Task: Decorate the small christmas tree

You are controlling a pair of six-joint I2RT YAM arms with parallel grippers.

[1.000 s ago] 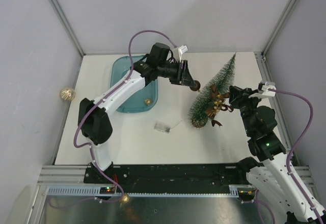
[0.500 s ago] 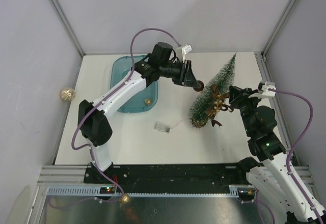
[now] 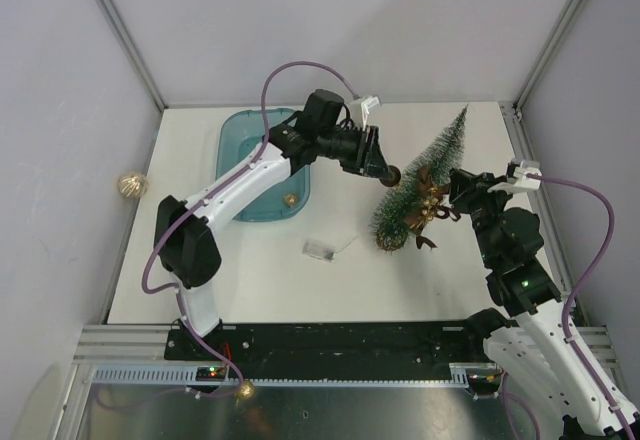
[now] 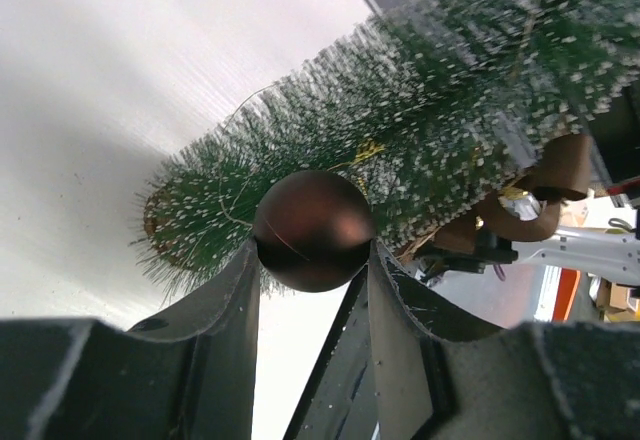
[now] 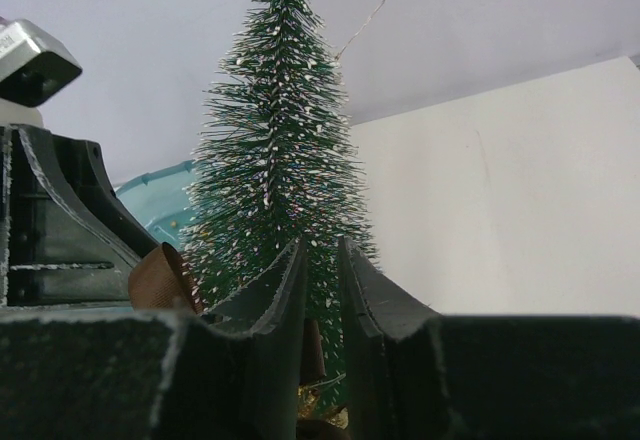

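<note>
Nearer than a second ago, my left pincer [image 4: 315, 250] clamps a brown bauble [image 4: 313, 220] at the small christmas tree [image 3: 425, 175] — right of the blue tray [image 3: 240, 140], bow [image 3: 428, 200] already on, bauble unhung — my right pincer [image 5: 322, 250] narrow, hold unclear.

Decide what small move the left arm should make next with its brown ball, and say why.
Probably ease the left pincer toward the small christmas tree until the brown ball nestles into the bristles. The clamped ball sits right beside the branches, not yet hung, while the right pincer seems to steady the tree.
</note>
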